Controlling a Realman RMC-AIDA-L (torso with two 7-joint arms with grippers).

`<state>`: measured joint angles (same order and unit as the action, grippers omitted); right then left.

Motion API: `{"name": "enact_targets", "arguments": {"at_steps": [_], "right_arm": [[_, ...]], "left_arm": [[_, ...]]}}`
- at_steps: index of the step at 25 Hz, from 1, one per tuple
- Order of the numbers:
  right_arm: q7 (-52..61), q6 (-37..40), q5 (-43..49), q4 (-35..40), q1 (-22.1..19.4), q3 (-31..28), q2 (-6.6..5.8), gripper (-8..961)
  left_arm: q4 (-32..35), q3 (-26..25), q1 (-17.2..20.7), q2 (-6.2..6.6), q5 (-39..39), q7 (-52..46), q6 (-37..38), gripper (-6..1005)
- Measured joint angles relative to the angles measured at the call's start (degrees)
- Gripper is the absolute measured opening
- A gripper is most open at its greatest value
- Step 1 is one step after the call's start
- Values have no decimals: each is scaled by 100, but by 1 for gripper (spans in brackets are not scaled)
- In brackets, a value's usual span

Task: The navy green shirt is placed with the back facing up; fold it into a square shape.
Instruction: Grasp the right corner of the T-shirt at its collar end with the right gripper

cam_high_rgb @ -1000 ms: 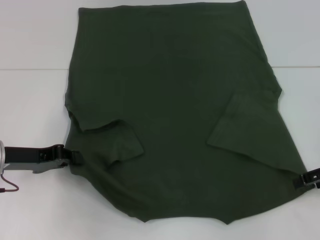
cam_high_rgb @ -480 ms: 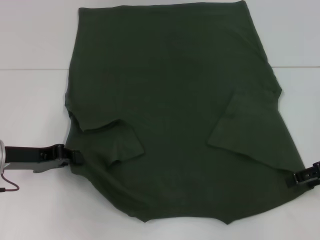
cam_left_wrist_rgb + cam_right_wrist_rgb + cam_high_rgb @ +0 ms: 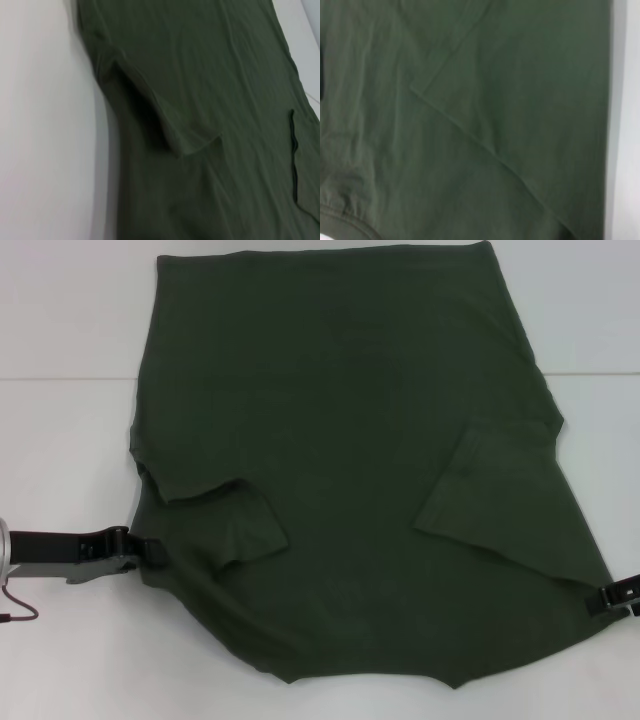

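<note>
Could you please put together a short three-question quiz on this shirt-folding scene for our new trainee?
1. True or false: both sleeves of the navy green shirt are already folded inward onto its body.
2. Where is the left gripper? A) at the shirt's left edge, beside the folded sleeve; B) hovering above the shirt's middle; C) out of view.
3. Fill in: the right gripper sits at the shirt's ____ edge, near its lower corner.

Key: 1 true. 2 A. 3 right.
</note>
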<state>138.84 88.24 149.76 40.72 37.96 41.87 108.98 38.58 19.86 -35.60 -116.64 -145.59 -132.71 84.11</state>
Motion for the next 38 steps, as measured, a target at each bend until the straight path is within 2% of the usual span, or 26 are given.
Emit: {"name": "enact_targets", "arguments": {"at_steps": [38], "right_arm": [[-6, -71, 141, -44, 100, 40, 54, 804]], "left_arm": [[-11, 0, -19, 1, 58, 50, -53, 38]]}}
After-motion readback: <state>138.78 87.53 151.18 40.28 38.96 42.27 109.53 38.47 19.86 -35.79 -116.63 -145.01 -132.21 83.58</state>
